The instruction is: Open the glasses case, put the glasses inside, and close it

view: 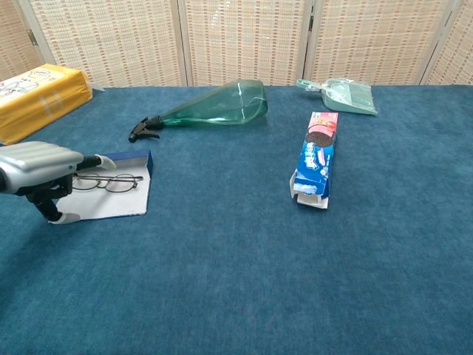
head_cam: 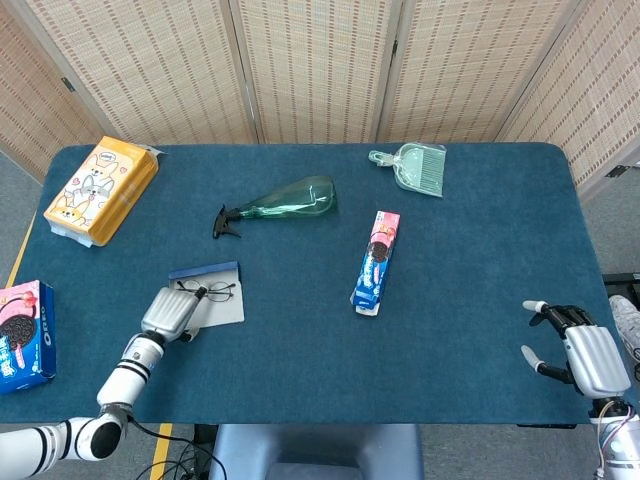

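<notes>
Your left hand (head_cam: 171, 311) is moving over the near-left corner of the open glasses case (head_cam: 218, 296). From the chest view that hand (view: 38, 164) has its fingers curled downward and a fingertip poking toward the case's blue lid edge, but you can't tell whether it's actually pinching anything. The glasses (view: 103, 181) are already lying on the case's pale inside, lenses just beside your fingers, and the case (view: 111, 200) is lying flat open on the blue surface (head_cam: 470, 260).

Going outward from the case: the green spray bottle (head_cam: 280, 201) lies on its side just behind it, the cookie sleeve (head_cam: 377, 262) is off to the right, and the little green dustpan (head_cam: 415, 166) is further back right. The yellow box (head_cam: 100, 189) sits back left of the case, and a blue cookie box (head_cam: 20, 336) is at the left edge.

Your right hand (head_cam: 580, 352) is way off at the near-right corner, fingers spread, holding nothing.
</notes>
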Action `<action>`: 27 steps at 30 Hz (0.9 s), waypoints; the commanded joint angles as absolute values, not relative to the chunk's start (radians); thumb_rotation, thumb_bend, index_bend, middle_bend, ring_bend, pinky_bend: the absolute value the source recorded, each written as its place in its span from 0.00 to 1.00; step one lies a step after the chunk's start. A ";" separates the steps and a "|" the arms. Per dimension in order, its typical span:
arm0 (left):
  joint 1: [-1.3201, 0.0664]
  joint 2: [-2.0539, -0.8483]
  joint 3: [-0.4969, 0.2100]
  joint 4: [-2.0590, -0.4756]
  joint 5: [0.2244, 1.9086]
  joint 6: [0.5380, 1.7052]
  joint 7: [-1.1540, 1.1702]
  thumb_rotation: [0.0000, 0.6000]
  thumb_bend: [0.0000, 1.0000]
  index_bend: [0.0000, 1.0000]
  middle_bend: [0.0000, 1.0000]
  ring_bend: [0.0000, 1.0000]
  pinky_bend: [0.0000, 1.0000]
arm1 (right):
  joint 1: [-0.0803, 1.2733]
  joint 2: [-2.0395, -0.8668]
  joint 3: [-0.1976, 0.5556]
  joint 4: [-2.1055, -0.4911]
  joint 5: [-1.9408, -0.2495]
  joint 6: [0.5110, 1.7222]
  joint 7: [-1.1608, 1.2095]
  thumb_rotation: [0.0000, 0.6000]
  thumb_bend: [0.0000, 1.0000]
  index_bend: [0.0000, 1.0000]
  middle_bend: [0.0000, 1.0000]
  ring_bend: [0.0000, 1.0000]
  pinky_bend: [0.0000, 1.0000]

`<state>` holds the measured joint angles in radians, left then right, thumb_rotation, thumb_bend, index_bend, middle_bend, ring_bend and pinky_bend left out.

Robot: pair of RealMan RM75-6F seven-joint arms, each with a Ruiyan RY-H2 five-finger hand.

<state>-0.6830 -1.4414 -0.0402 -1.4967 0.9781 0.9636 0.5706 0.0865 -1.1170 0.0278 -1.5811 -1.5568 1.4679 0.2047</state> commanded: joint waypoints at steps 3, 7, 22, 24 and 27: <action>-0.682 -1.450 -0.074 -1.461 1.012 0.989 0.521 1.00 0.33 0.14 0.98 0.96 1.00 | 0.087 -1.117 0.028 -1.582 -1.558 1.467 0.204 1.00 0.29 0.25 0.43 0.33 0.24; -0.694 -1.482 -0.090 -1.407 1.020 0.979 0.503 1.00 0.33 0.14 0.98 0.96 1.00 | 0.089 -1.118 0.029 -1.581 -1.560 1.465 0.205 1.00 0.29 0.25 0.43 0.33 0.24; -0.765 -1.622 -0.136 -1.199 0.959 0.919 0.564 1.00 0.33 0.13 0.98 0.97 1.00 | 0.079 -1.113 0.027 -1.579 -1.554 1.475 0.211 1.00 0.29 0.25 0.43 0.33 0.24; -0.773 -1.632 -0.142 -1.181 0.939 0.913 0.585 1.00 0.33 0.13 0.98 0.97 1.00 | 0.078 -1.114 0.027 -1.578 -1.554 1.475 0.212 1.00 0.29 0.25 0.43 0.33 0.24; -0.780 -1.646 -0.152 -1.151 0.924 0.917 0.601 1.00 0.33 0.13 0.98 0.97 1.00 | 0.078 -1.115 0.027 -1.575 -1.552 1.474 0.215 1.00 0.29 0.25 0.43 0.33 0.24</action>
<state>-0.7751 -1.6380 -0.1458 -1.1613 0.9312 0.9163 0.5935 0.0777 -1.1153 0.0266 -1.5745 -1.5519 1.4742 0.2146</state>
